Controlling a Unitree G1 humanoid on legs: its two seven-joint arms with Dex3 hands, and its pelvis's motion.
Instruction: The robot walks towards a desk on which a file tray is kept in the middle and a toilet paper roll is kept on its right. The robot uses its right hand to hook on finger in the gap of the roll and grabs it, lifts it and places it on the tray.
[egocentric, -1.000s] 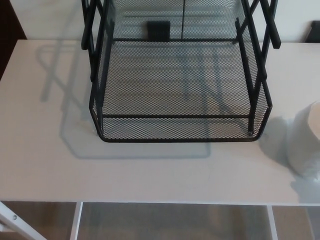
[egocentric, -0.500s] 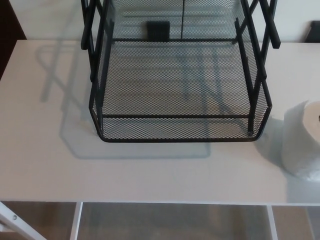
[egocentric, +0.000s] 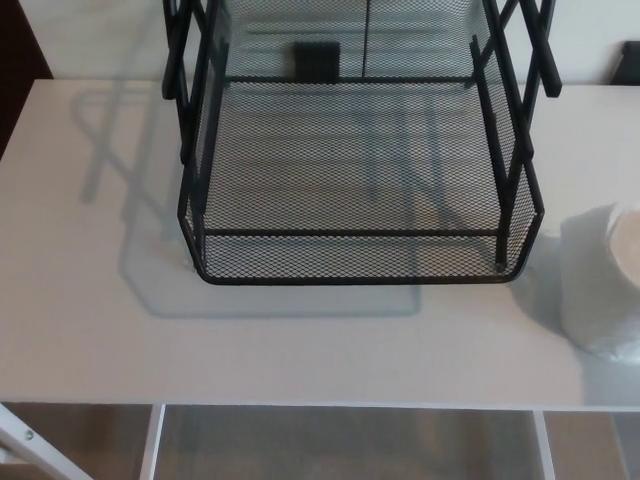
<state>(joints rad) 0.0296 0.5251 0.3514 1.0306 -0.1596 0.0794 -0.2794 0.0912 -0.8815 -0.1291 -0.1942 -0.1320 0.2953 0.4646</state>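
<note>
Nearest the camera, below the desk's front edge, a strip of brownish floor shows between white frame bars, with a slanted white leg at lower left carrying a small screw. Above that lies the white desk, its top bare along the front. At the right edge of the head view, just past the tray's front right corner, sits the toilet paper roll: white, partly cut off by the frame, its upper face only half visible, so the core gap cannot be made out. It rests on the desk, outside the tray, beside it but not touching; a soft grey shadow falls on the desk to its left and front. Mid-desk stands the black wire-mesh file tray, bottom tier empty, low front lip curved at the corners, black uprights rising on both sides toward an upper tier cut off by the top of the view. The tray throws a faint shadow leftward over the desk. Behind it, through the mesh, a small black block sits against the pale wall. Dark object at far right edge, identity unclear. Neither robot hand shows; whether either is spread or closed cannot be told.
</note>
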